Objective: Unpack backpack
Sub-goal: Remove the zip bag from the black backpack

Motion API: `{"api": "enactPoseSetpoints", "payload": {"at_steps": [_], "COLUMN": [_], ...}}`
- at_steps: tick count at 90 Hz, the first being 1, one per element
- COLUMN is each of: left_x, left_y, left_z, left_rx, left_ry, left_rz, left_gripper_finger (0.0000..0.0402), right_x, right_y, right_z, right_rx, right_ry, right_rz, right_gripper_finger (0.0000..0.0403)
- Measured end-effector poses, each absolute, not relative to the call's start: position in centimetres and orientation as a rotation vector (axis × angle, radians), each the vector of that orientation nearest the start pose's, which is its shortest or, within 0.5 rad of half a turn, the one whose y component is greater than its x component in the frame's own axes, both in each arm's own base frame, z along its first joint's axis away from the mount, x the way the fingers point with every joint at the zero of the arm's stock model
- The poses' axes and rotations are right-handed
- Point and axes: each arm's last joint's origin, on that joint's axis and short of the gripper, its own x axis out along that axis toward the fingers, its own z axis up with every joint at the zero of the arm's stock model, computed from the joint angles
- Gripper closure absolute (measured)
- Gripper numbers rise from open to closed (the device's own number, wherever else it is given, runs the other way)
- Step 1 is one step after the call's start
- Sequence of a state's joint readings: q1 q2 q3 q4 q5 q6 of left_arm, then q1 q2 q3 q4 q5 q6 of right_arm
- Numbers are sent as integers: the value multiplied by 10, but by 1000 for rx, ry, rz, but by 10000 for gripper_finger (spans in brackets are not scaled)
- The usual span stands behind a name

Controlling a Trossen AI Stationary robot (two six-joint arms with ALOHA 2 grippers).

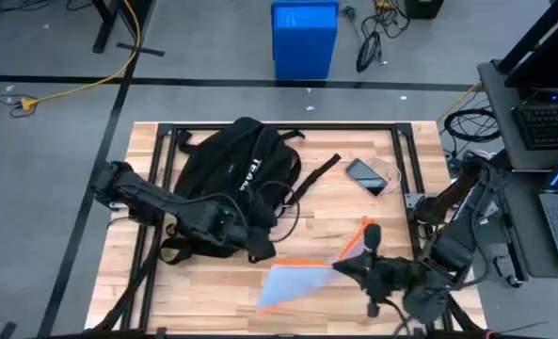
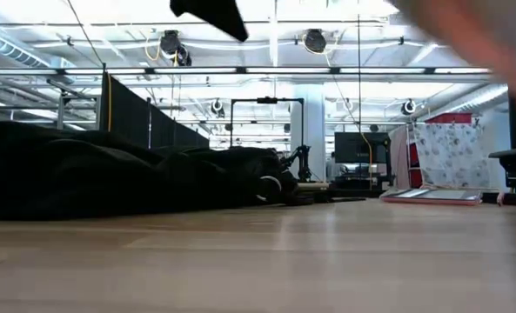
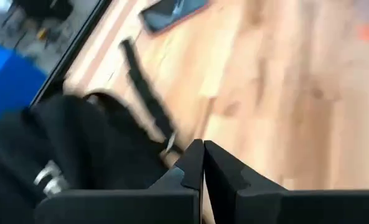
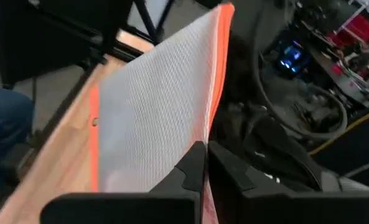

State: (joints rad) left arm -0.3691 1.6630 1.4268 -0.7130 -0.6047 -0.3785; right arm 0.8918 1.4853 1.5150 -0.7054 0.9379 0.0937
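1. A pale wooden surface (image 1: 213, 282) sits on a grey workshop floor, with a blue bin (image 1: 304, 38) beyond its far edge.
2. The backpack (image 1: 231, 174) lies flat on the surface's far left part, straps trailing.
3. My left gripper (image 1: 258, 247) rests clenched, empty, at the backpack's near edge.
4. My right gripper (image 1: 346, 266) clamps a white mesh pouch (image 1: 293, 282) with orange trim, near right.
5. A phone (image 1: 365, 176) lies far right.
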Motion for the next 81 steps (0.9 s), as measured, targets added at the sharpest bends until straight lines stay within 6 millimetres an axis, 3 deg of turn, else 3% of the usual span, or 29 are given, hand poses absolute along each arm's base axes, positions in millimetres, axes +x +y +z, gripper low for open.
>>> {"api": "enactPoseSetpoints", "payload": {"at_steps": [27, 67, 81], "left_x": [329, 324, 318], "left_y": [-126, -127, -133], "left_z": [297, 303, 297], "left_rx": [80, 97, -23], "left_ry": [731, 688, 740], "left_rz": [323, 381, 359], "left_gripper_finger": [397, 302, 294], "right_x": [228, 231, 241], "right_y": [210, 200, 190], "right_z": [372, 365, 331], "right_rx": [-430, -347, -206], "right_ry": [475, 559, 711], "right_rz": [-113, -133, -55], "right_gripper_finger": [403, 403, 402]}}
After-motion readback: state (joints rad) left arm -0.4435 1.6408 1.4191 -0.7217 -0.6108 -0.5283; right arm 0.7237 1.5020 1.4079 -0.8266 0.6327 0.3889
